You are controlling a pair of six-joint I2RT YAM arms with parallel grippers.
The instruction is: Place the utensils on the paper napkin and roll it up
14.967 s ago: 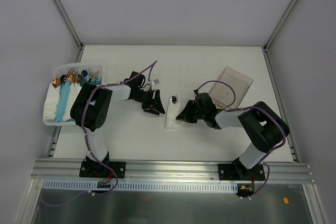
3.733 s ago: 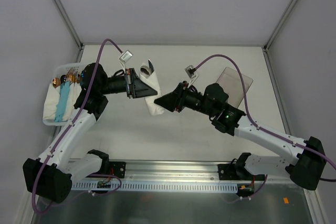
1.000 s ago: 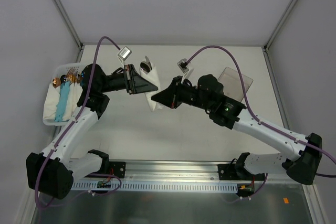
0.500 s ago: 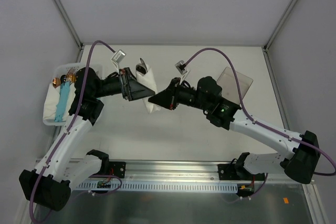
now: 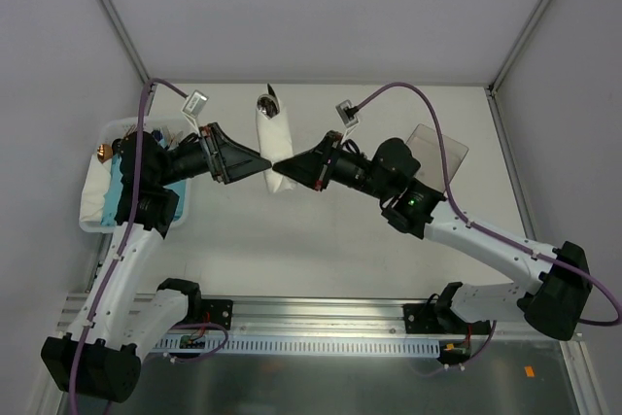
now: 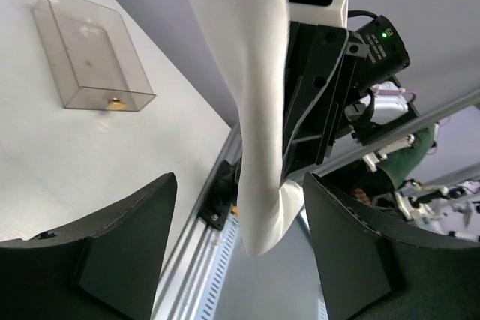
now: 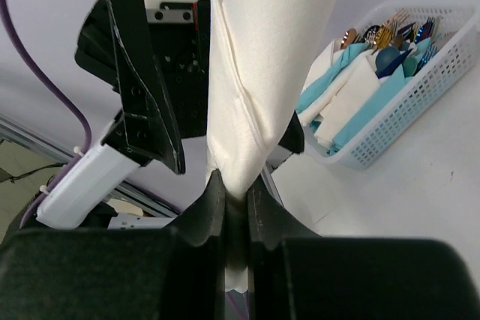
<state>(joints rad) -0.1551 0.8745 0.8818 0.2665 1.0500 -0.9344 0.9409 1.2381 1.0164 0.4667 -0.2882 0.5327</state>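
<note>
Between the tight-shut fingers of the right gripper (image 7: 229, 201) sits the bottom tip of the paper napkin (image 7: 262, 58). It is rolled up and stands out from those fingers, up in the air over the table (image 5: 321, 250). At the far end, the round shiny tip of the utensils (image 5: 266, 104) peeks out. On each side of the roll, the left gripper (image 6: 240, 181) has its fingers spread wide, touching nothing. I think the paper is soft and tears easily, and the metal inside is heavy and slippery. A grab around the middle looks safest.
</note>
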